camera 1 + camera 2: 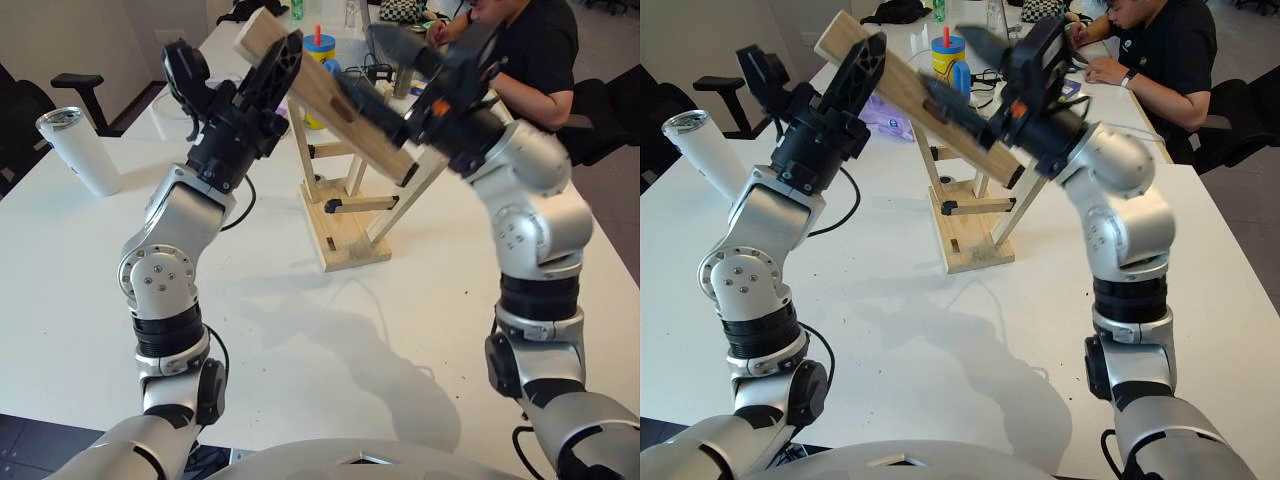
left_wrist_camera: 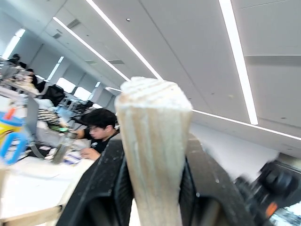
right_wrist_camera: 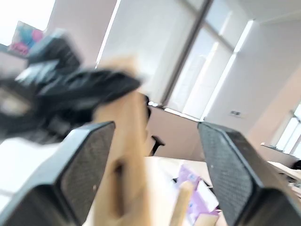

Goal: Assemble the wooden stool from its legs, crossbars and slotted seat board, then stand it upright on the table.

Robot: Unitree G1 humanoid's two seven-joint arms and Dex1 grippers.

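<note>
l gripper (image 1: 280,62) clamps stool leg (image 1: 312,78); r gripper (image 3: 155,160) seemingly open.

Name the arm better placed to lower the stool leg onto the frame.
Left, probably: the left gripper is clamped on the raised end of the stool leg, while the right gripper stands open around it.

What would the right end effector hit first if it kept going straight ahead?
Probably the slotted stool leg, lying between the right end effector's open fingers; depth is unclear.
</note>
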